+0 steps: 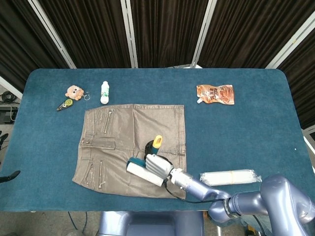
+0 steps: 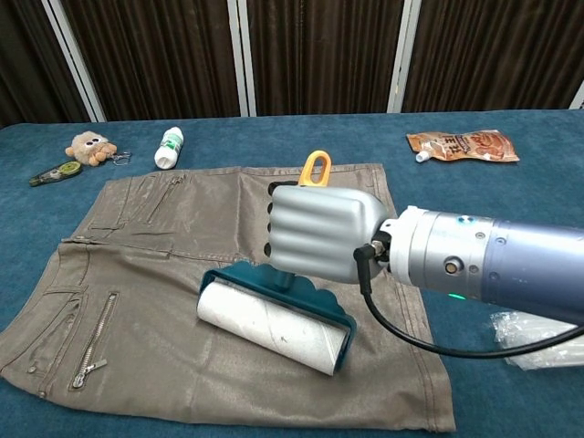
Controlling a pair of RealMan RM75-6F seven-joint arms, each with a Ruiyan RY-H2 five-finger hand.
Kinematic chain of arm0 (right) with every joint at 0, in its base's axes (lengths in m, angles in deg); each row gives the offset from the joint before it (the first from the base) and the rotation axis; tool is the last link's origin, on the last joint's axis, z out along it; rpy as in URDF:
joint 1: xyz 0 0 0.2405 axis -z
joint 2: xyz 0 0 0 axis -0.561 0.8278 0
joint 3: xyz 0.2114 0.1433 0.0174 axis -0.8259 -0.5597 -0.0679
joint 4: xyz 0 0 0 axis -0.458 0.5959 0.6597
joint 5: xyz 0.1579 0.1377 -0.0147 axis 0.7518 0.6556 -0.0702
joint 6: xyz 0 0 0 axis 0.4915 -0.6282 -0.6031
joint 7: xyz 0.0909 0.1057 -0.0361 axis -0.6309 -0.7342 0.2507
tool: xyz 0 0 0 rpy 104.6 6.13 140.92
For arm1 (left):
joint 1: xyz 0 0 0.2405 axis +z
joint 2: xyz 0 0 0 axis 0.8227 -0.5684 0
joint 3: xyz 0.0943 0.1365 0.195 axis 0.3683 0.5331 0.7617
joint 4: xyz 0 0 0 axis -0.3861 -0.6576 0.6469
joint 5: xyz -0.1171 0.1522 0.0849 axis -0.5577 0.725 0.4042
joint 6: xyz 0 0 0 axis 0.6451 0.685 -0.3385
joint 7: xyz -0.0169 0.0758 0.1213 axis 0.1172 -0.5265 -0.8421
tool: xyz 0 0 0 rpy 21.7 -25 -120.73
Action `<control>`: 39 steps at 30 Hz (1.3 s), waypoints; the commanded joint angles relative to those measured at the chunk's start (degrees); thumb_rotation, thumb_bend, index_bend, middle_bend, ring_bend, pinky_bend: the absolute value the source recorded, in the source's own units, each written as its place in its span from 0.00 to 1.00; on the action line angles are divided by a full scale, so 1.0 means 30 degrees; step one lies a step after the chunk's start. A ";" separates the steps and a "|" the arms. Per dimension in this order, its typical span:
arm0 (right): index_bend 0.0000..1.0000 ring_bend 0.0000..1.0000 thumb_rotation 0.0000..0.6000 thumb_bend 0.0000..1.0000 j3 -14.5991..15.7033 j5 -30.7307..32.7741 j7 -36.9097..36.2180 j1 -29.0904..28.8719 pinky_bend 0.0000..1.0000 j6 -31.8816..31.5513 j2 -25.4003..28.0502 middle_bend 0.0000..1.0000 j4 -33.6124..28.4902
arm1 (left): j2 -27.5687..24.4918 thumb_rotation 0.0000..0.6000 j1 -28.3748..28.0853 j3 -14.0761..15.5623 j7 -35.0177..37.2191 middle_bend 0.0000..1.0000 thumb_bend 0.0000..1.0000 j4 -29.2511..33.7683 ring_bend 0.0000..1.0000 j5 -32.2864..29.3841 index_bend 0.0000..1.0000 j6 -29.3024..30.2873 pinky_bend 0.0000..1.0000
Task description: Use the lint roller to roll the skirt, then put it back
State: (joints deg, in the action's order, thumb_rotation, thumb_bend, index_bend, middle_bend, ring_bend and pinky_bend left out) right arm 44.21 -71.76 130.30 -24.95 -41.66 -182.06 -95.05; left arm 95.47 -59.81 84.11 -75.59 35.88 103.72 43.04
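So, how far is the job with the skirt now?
Picking up looks done: the right hand grips the lint roller. Rolling is in hand: the roller lies on the skirt, near its lower hem. Whether more strokes are needed, I cannot tell. Putting the roller back on the table is left.

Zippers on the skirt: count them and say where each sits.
2 show on the skirt: one near its far left corner, one near its front left edge. The robot hand may hide more.

Head view high, looking steeply down, chest view low and close, both sharing the skirt (image 1: pixel 132 152) (image 2: pixel 182 274)
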 commanded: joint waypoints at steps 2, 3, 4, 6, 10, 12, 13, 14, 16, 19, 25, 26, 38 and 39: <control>0.56 0.44 1.00 0.92 -0.0079 0.0278 0.0115 0.0213 0.39 -0.0005 0.0030 0.54 0.0483 | -0.0021 1.00 0.0012 -0.0015 0.0066 0.00 0.00 -0.0033 0.00 -0.0017 0.00 0.0021 0.00; 0.56 0.44 1.00 0.92 -0.0086 0.0381 0.0101 0.0308 0.39 -0.0042 0.0091 0.54 0.0726 | -0.0022 1.00 0.0019 -0.0013 0.0083 0.00 0.00 -0.0036 0.00 -0.0013 0.00 0.0030 0.00; 0.56 0.44 1.00 0.92 -0.0104 0.0487 0.0045 0.0429 0.39 -0.0105 0.0169 0.54 0.1023 | -0.0021 1.00 0.0022 -0.0013 0.0081 0.00 0.00 -0.0045 0.00 -0.0010 0.00 0.0040 0.00; 0.56 0.44 1.00 0.92 -0.0170 0.0754 -0.0081 0.0673 0.39 -0.0254 0.0358 0.54 0.1585 | -0.0005 1.00 0.0018 -0.0010 0.0037 0.00 0.00 -0.0046 0.00 -0.0012 0.00 0.0036 0.00; 0.56 0.44 1.00 0.92 -0.0422 0.1855 -0.0894 0.1445 0.39 -0.0507 0.1127 0.54 0.3200 | 0.0084 1.00 -0.0026 0.0024 -0.0201 0.00 0.00 -0.0008 0.00 -0.0029 0.00 -0.0054 0.00; 0.56 0.44 1.00 0.92 -0.0520 0.2343 -0.1345 0.1777 0.39 -0.0521 0.1415 0.54 0.3779 | 0.0126 1.00 -0.0040 0.0016 -0.0321 0.00 0.00 -0.0005 0.00 -0.0074 0.00 -0.0073 0.00; 0.56 0.44 1.00 0.92 -0.0555 0.2489 -0.1568 0.1889 0.39 -0.0499 0.1520 0.54 0.3956 | 0.0147 1.00 -0.0048 0.0013 -0.0372 0.00 0.00 0.0005 0.00 -0.0094 0.00 -0.0084 0.00; 0.56 0.44 1.00 0.92 -0.0639 0.2801 -0.1880 0.2078 0.39 -0.0476 0.1680 0.54 0.4181 | 0.0173 1.00 -0.0057 0.0016 -0.0436 0.00 0.00 0.0021 0.00 -0.0106 0.00 -0.0098 0.00; 0.56 0.44 1.00 0.92 -0.0816 0.3403 -0.2328 0.2367 0.39 -0.0410 0.1958 0.54 0.4378 | 0.0215 1.00 -0.0066 0.0028 -0.0552 0.00 0.00 0.0035 0.00 -0.0108 0.00 -0.0107 0.00; 0.56 0.44 1.00 0.92 -0.1096 0.4527 -0.2624 0.2779 0.39 -0.0341 0.2540 0.54 0.4428 | 0.0291 1.00 -0.0105 0.0043 -0.0777 0.00 0.00 0.0090 0.00 -0.0113 0.00 -0.0150 0.00; 0.56 0.44 1.00 0.92 -0.1560 0.7519 -0.2130 0.3353 0.39 -0.0215 0.3105 0.54 0.3829 | 0.0355 1.00 -0.0111 0.0091 -0.1056 0.00 0.00 0.0205 0.00 -0.0019 0.00 -0.0099 0.00; 0.56 0.44 1.00 0.92 -0.1605 0.8046 -0.1940 0.3406 0.39 -0.0239 0.3154 0.54 0.3689 | 0.0358 1.00 -0.0103 0.0100 -0.1073 0.00 0.00 0.0221 0.00 0.0005 0.00 -0.0076 0.00; 0.00 0.03 1.00 0.00 -0.2688 1.2869 -0.1843 0.3771 0.14 -0.1938 0.4191 0.02 0.0584 | 0.0177 1.00 -0.0017 0.0189 -0.0742 0.00 0.00 0.0350 0.00 0.0293 0.00 0.0098 0.00; 0.00 0.02 1.00 0.00 -0.2773 1.2971 -0.2053 0.3821 0.12 -0.2143 0.4459 0.01 0.0151 | 0.0141 1.00 -0.0002 0.0214 -0.0658 0.00 0.00 0.0365 0.00 0.0339 0.00 0.0103 0.00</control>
State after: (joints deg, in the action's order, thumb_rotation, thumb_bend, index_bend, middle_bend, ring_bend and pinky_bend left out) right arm 36.82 -33.99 125.17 -13.84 -46.54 -170.14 -92.33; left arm 96.01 -59.87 84.67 -77.76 36.92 104.60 43.31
